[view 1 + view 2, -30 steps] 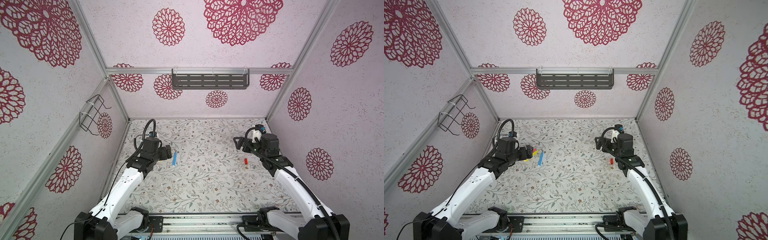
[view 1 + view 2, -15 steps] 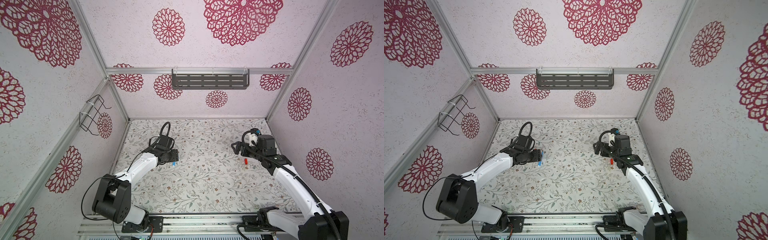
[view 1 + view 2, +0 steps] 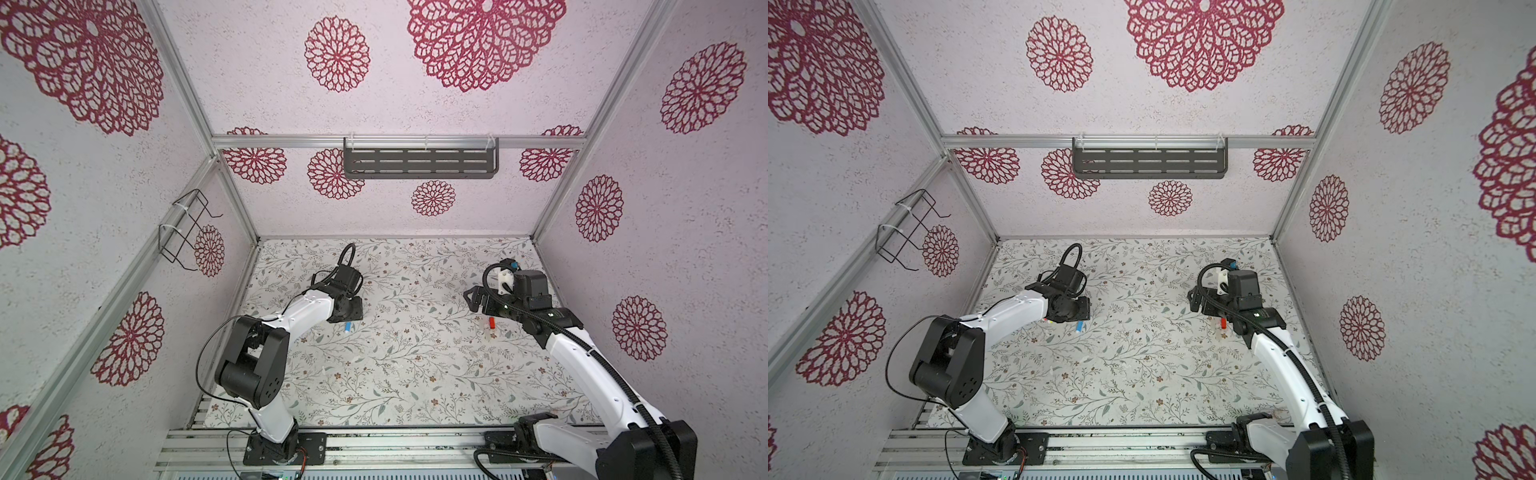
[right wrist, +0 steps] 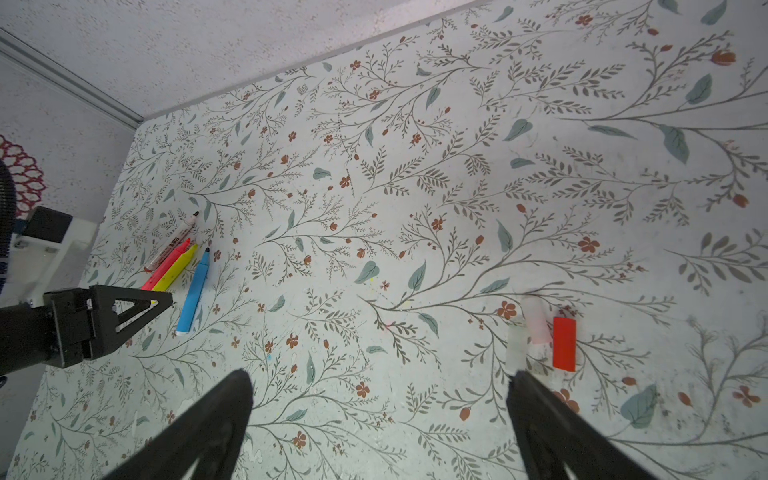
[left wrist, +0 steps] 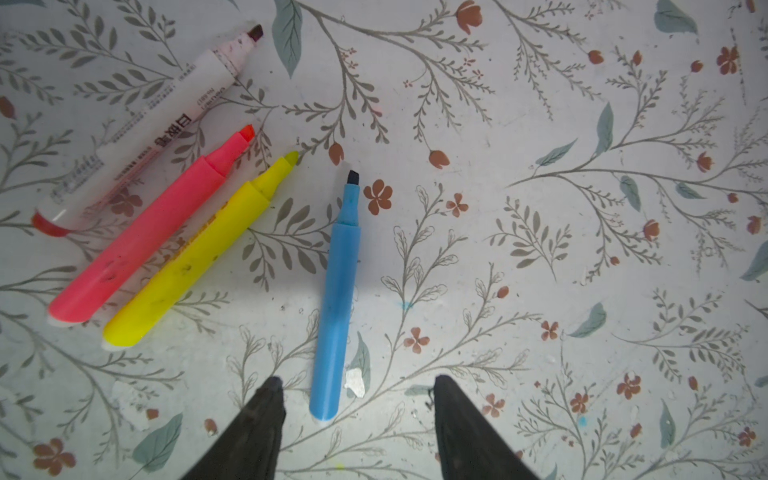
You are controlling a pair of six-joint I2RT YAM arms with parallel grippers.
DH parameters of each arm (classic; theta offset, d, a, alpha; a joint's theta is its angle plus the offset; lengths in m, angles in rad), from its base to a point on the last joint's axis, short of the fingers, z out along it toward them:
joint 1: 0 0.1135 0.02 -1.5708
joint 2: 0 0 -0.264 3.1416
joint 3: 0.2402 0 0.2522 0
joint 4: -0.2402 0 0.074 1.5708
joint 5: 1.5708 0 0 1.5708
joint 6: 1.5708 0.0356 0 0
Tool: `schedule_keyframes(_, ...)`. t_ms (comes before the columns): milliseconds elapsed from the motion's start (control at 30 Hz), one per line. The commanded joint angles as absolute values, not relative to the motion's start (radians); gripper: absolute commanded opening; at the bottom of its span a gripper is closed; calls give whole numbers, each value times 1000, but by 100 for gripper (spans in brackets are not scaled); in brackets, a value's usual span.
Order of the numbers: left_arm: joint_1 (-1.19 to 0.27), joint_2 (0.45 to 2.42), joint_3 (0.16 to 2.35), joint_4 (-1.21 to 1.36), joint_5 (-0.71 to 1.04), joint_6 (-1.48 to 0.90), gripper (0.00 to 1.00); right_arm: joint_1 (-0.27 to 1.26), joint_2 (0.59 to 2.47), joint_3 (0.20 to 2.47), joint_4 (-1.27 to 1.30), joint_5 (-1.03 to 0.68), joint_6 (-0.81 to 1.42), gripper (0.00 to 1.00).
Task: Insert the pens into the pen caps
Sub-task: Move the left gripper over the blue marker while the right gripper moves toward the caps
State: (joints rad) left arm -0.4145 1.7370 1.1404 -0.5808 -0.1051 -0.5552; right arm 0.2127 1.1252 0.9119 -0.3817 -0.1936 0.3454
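Two white-and-black robot arms reach over a surface (image 3: 415,374) printed with leaves and small flowers.

Near the left edge of the surface, about halfway between its near and far edges, four uncapped pens lie flat. In the left wrist view, the white pen (image 5: 137,129), the pink-red pen (image 5: 145,237) and the yellow pen (image 5: 195,257) lie close together and roughly parallel, with their tips pointing the same way. The pink-red and yellow pens run right alongside each other. The blue pen (image 5: 338,291) lies a little apart from these three at a different angle, its dark tip pointing away from the gripper.

The left gripper (image 5: 357,382) is lowered over the blunt end of the blue pen. Its jaws stand partly apart, at a middling width. The pen's end lies between the two dark fingers (image 5: 257,424), nearer one finger than the other, and neither visibly touches it. In both top views the gripper body hides most of the pens.

Near the right edge, also about halfway back, three pen caps lie flat in a tight group. A pale pink cap (image 4: 536,320) lies just beside a red cap (image 4: 564,343), and a clear cap (image 4: 515,347) lies next to the pink one. The right gripper (image 4: 380,376) hangs near them, well above the surface, with its jaws spread wide and nothing between them. One fingertip appears right at the end of the clear cap, but it does not touch it.
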Motion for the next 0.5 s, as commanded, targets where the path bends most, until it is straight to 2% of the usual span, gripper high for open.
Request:
schedule_keyframes(0, -421, 1769, 1161, -595, -129, -578, 59, 219, 1130, 940, -402, -169, 324, 99)
schedule_keyframes(467, -423, 1847, 1157, -580, -144, -586, 55, 221, 1154, 933, -407, -152, 325, 98)
